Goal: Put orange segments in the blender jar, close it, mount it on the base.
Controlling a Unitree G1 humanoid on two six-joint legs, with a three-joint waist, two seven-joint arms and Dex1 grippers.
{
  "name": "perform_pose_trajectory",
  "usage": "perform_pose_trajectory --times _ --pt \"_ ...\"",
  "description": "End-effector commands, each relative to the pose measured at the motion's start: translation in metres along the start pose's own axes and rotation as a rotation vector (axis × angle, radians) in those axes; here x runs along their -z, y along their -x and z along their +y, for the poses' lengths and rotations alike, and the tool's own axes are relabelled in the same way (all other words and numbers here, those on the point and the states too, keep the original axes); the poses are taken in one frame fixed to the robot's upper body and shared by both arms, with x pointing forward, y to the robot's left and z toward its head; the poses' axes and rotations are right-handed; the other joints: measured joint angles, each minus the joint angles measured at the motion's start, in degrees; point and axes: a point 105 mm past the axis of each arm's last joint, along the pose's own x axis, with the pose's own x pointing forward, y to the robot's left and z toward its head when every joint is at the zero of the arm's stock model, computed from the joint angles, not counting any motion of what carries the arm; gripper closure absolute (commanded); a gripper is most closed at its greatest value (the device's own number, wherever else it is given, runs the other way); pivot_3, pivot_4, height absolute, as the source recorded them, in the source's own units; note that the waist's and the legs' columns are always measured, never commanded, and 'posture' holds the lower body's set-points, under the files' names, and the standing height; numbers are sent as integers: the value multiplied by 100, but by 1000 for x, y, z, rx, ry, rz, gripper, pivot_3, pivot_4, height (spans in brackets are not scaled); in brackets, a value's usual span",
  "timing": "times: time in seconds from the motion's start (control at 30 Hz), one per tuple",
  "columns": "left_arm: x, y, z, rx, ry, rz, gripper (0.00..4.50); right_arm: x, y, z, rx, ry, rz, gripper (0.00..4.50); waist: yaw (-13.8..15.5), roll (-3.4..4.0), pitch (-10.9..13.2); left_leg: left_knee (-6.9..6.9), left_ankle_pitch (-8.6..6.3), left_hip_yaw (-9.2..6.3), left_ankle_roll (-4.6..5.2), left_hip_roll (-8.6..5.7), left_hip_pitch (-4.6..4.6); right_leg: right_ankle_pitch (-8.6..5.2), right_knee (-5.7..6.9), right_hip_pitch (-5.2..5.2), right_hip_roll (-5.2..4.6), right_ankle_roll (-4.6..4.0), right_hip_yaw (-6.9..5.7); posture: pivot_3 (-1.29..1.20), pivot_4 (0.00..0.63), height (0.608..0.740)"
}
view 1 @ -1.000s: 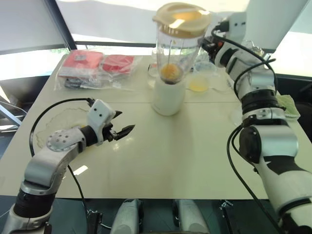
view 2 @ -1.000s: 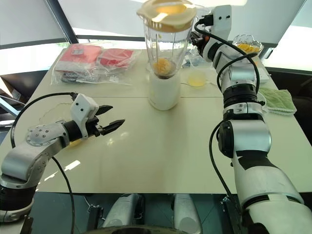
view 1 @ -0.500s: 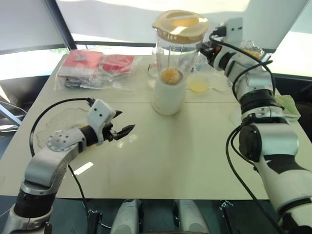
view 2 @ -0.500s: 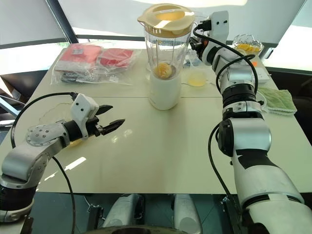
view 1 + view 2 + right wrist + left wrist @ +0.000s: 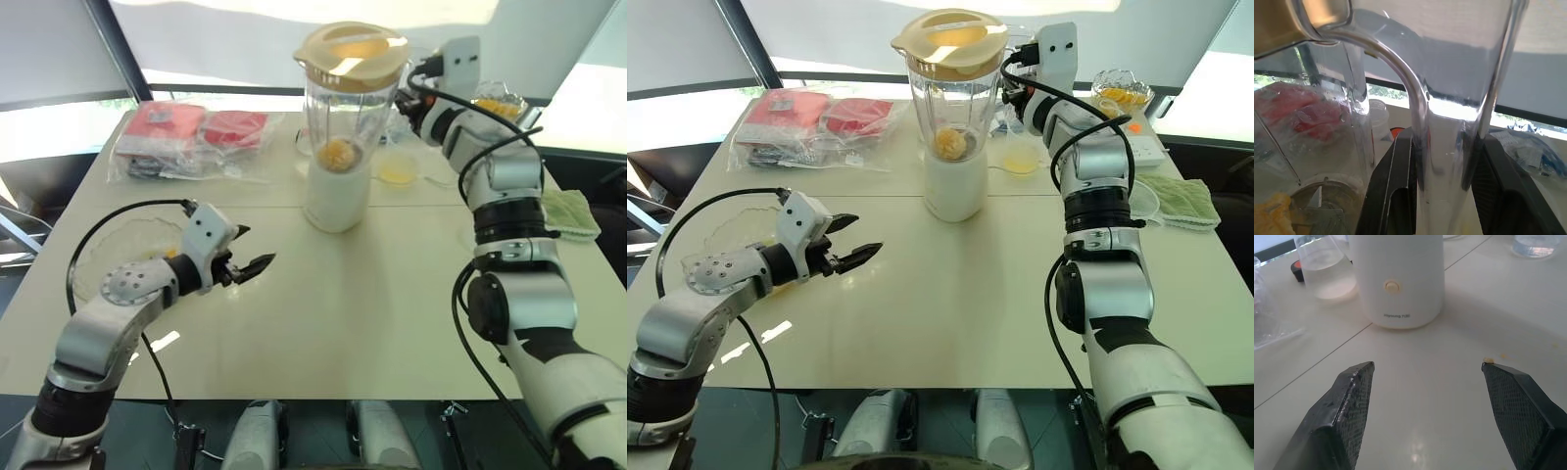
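Observation:
The clear blender jar stands on the white base at the table's middle back, with a cream lid on top. Orange segments lie at the jar's bottom, by the blade. My right gripper reaches in from the right and is shut on the jar's clear handle, one black finger on each side. My left gripper hovers open and empty over the table's front left, pointing toward the base.
A plastic bag of red packets lies at the back left. A small cup of yellow liquid sits right of the base. A glass bowl of orange pieces and a green cloth are at the right, and a clear plate at the left.
The jar's top has swung a little to the left and the jar now stands straighter on the base, the right gripper still on its handle. The left arm has kept still.

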Motion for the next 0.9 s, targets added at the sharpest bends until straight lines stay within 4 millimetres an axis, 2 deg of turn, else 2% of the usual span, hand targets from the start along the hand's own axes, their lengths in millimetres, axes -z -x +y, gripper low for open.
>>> perform_pose_trajectory --times 0.03,0.33,0.5,0.9 --pt "-14 1 2 -13 -52 -48 860 18 0 3 23 16 87 3464 -1 0 -1 0 0 0 0 0 1 0 0 1 0 0 0 0 150 740" --pt "-14 -4 -1 -9 -54 -57 860 12 4 -9 114 114 115 3464 20 -2 -3 1 0 0 0 -2 5 0 -2 10 1 -1 -1 0 150 740" --pt "-14 -5 0 -20 -54 -66 860 9 4 -2 147 129 139 3464 34 -3 -3 2 0 0 0 -4 5 0 -4 13 -1 -1 -1 0 150 740" --pt "-13 -5 1 -34 -54 -67 860 31 15 5 216 77 211 3464 16 -7 -9 2 0 -2 0 -2 10 -1 -3 16 0 -1 -2 0 150 740"
